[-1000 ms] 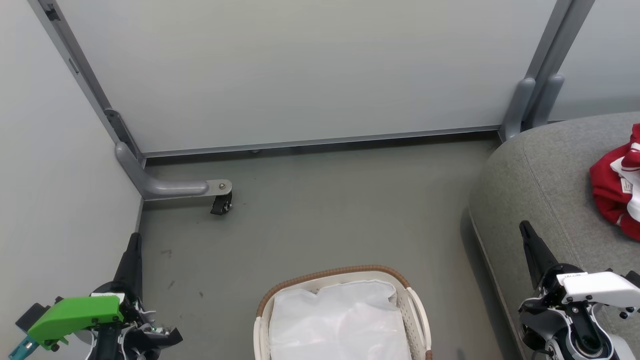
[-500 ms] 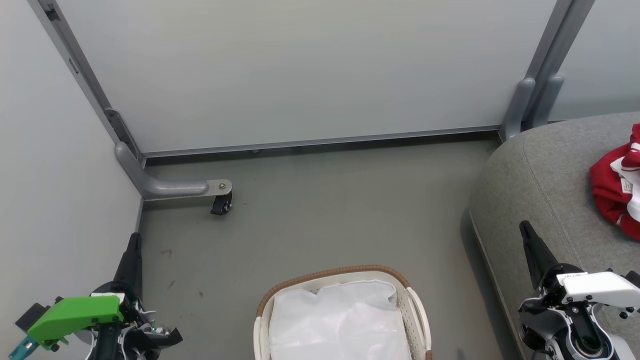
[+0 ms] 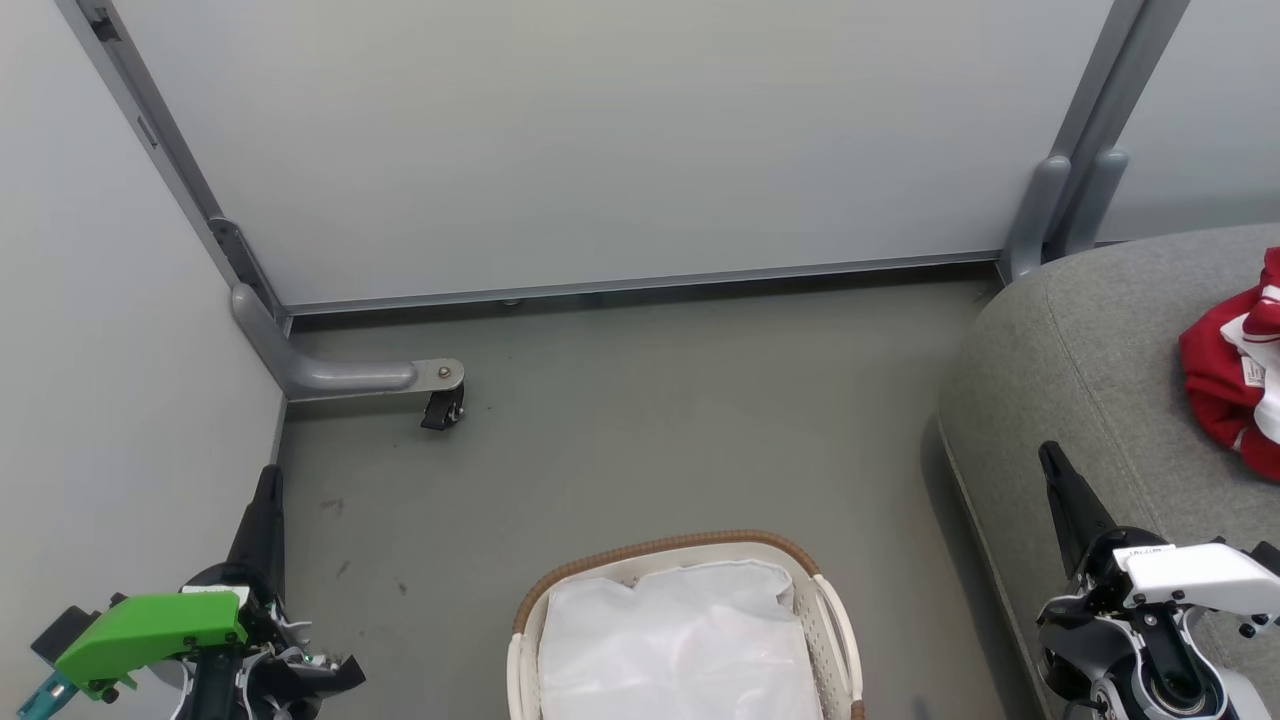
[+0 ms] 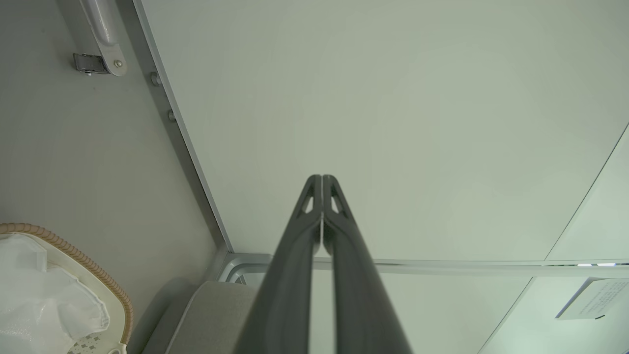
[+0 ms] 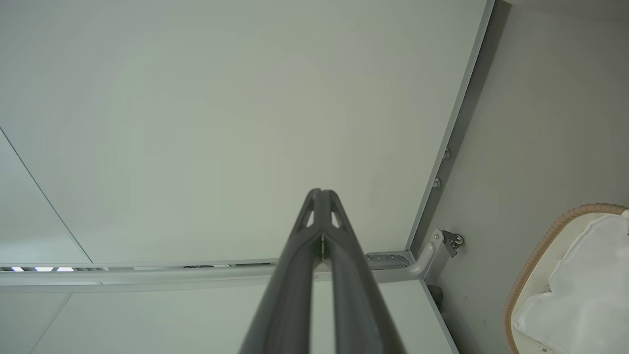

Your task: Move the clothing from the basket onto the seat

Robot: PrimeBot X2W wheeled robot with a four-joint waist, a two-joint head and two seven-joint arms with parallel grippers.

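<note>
The white perforated basket point(image 3: 833, 620) with a brown woven rim stands on the floor at the bottom centre; its inside shows a crumpled white liner point(image 3: 680, 640). Red clothing point(image 3: 1232, 375) with white trim and a small tag lies bunched on the grey seat point(image 3: 1080, 360) at the right edge. My left gripper point(image 3: 268, 475) is shut at the lower left, beside the left wall, holding nothing. My right gripper point(image 3: 1048, 452) is shut at the lower right, over the seat's front edge, also holding nothing. The left wrist view shows the basket's rim point(image 4: 83, 258); the right wrist view shows its rim point(image 5: 545, 246).
Grey partition panels point(image 3: 600, 140) close off the far and left sides. A grey metal foot with a black castor point(image 3: 443, 405) juts onto the floor at the left. Two grey posts point(image 3: 1060, 215) stand by the seat's far corner.
</note>
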